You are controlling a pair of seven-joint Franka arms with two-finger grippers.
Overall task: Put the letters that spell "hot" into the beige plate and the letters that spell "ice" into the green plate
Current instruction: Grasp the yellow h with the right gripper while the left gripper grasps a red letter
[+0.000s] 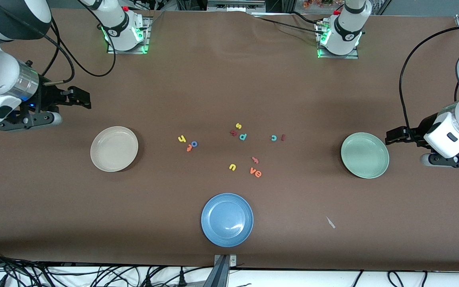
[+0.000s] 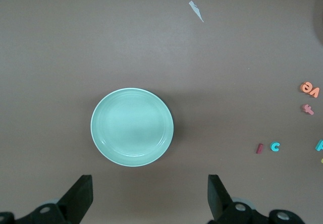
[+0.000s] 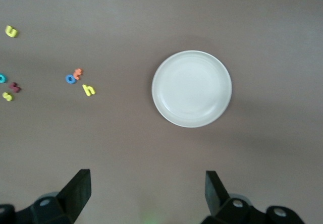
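The beige plate (image 1: 114, 148) (image 3: 192, 88) lies bare toward the right arm's end, the green plate (image 1: 365, 155) (image 2: 132, 126) bare toward the left arm's end. Mid-table, the yellow h (image 1: 181, 138) (image 3: 88, 90), blue o (image 1: 194, 144) (image 3: 70, 78) and orange t (image 1: 189, 148) (image 3: 77, 73) cluster together. The teal c (image 1: 273, 138) (image 2: 274, 147) and dark red i (image 1: 283, 137) (image 2: 259, 148) lie side by side. The orange e (image 1: 258, 173) (image 2: 306, 87) lies nearer the front camera. My right gripper (image 1: 86, 99) (image 3: 147, 191) hangs open beside the beige plate; my left gripper (image 1: 389, 137) (image 2: 150, 193) hangs open beside the green plate. Neither holds anything.
A blue plate (image 1: 227, 219) lies near the table's front edge. Other letters lie among the task's own: yellow s (image 1: 238, 126), teal p (image 1: 243, 136), yellow u (image 1: 232, 167), orange v (image 1: 253, 171), a salmon one (image 1: 255, 160). A paper scrap (image 1: 330, 222) lies apart.
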